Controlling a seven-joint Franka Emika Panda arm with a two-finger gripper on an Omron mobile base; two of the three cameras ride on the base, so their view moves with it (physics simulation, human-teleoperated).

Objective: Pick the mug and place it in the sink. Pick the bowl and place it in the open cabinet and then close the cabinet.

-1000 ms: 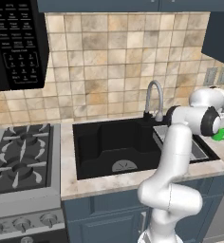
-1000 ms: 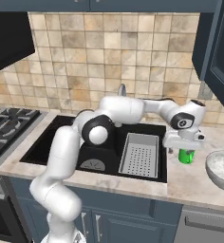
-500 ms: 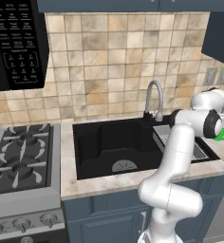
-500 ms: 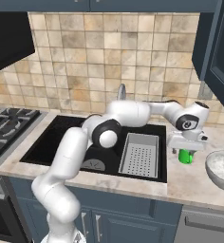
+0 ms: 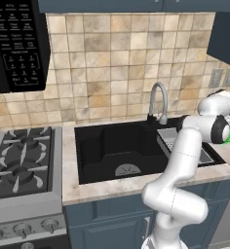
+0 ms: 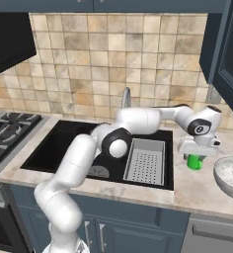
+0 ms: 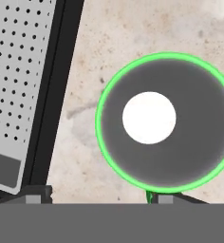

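The small bright green mug stands upright on the counter just right of the black sink. My gripper hangs straight down over it, fingers lowered to one side of the cup. Seen from the hand, the mug is a green ring with a grey inside. One fingertip touches its rim and the other stands well clear, so the jaws are open. A sliver of the mug peeks past the wrist. The marbled bowl sits to the mug's right. The dark cabinet hangs above, door open.
A grey perforated tray lies in the sink's right part, close to the mug. The curved tap rises behind the basin. A gas stove and a black microwave are at the left.
The hand has moved to the right over the mug, and the fingers have drawn a little closer together. The mug and bowl have not moved.
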